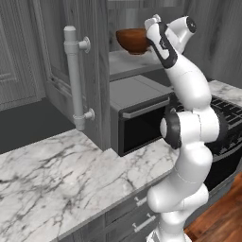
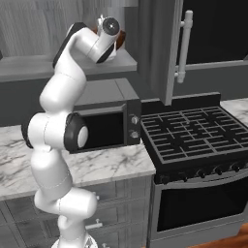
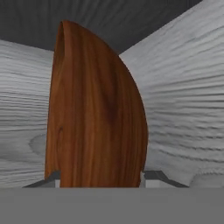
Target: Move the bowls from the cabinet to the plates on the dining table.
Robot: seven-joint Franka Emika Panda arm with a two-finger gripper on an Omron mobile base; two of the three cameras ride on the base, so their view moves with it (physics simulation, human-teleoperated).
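Observation:
A dark brown bowl [image 1: 132,40] rests on the grey inner shelf [image 1: 127,61] of the open cabinet [image 1: 90,71]. The arm reaches up to it, and my gripper [image 1: 152,22] is at the bowl's right side. In the hand view the bowl [image 3: 96,109] looms close, turned on its side by the hand's roll. My gripper [image 3: 100,177] straddles it, and one fingertip [image 3: 51,178] presses its left edge while the other touches its right. In the right base view a sliver of the bowl [image 2: 121,38] peeks out behind the wrist. The plates and the dining table are out of view.
A black microwave [image 2: 101,121] stands on the marble counter [image 1: 56,175] right under the shelf. The open cabinet door with its bar handle [image 1: 73,75] hangs left of the arm. A black stove [image 2: 193,131] is to the right, with another open door [image 2: 167,48] above it.

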